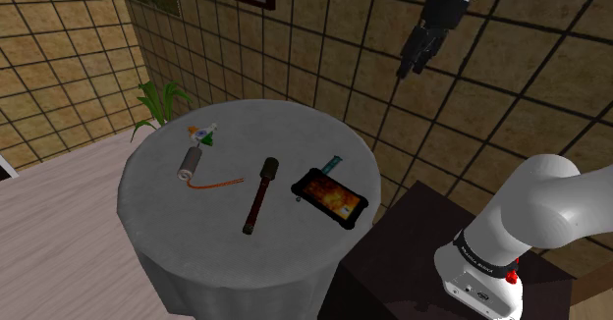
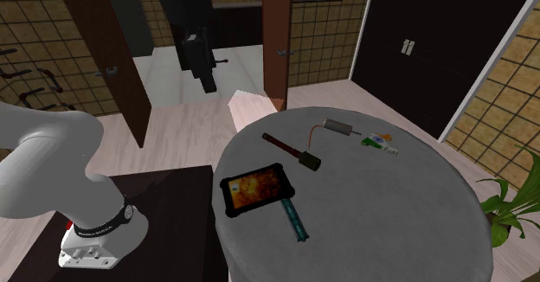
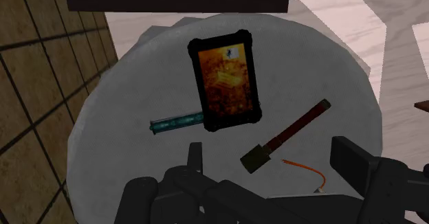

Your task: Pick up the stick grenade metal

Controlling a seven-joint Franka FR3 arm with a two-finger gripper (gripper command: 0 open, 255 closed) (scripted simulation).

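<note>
The pincer [image 1: 406, 68] hung open in the upper right of the shoulder view, well above the round grey tabletop [image 1: 167, 220], gripping nothing. The stick grenade [image 1: 257, 196] lay flat near the middle of that frame, with its dark head toward the top. A black-cased tablet [image 1: 331, 197] lay just to its right, apart from it.

The stick grenade [image 1: 258, 195] has a dark reddish-brown handle and a dark olive head. The table [image 1: 157, 220] is plain grey. The tablet [image 1: 331, 196] has a black case and a mottled orange screen. The bar [image 2: 294, 218] is teal, the cylinder [image 1: 189, 163] grey, its wire [image 1: 218, 183] orange. The wall [image 1: 59, 63] has tan tiles gridded with dark lines.
</note>
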